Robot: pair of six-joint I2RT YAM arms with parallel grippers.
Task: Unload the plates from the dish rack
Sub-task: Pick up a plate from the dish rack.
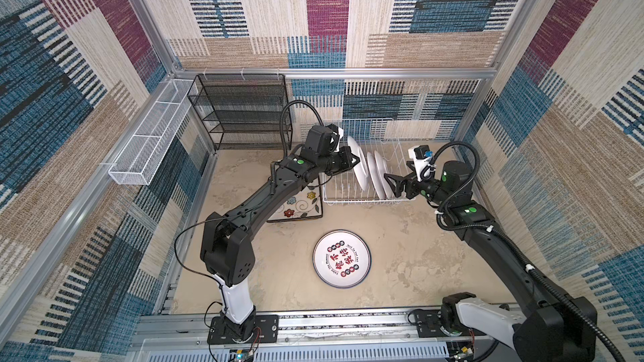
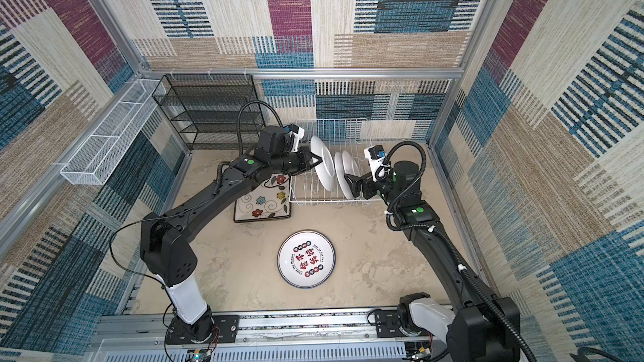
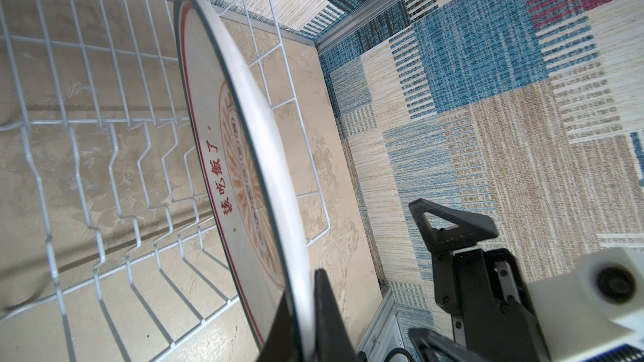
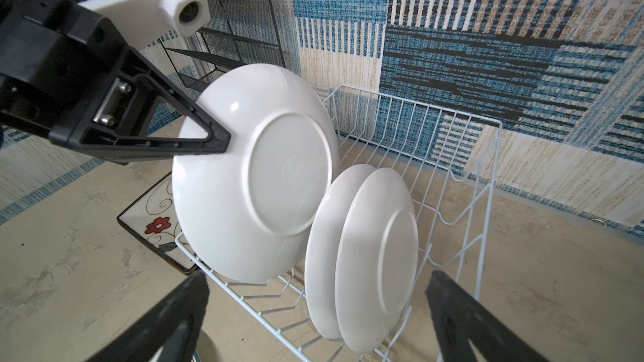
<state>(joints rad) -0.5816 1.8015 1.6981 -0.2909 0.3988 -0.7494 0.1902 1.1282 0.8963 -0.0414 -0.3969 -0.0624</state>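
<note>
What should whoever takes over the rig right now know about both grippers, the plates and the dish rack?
Grippers: the left gripper is shut on the rim of the large round plate, which is held up above the dish rack. The right gripper is open and empty at the rack's other end.
In the rack: two smaller round plates, upright.
Done: the square floral plate and the round plate with red characters lie flat on the table.
Left: put down the held plate, then lift out the two smaller ones.
</note>
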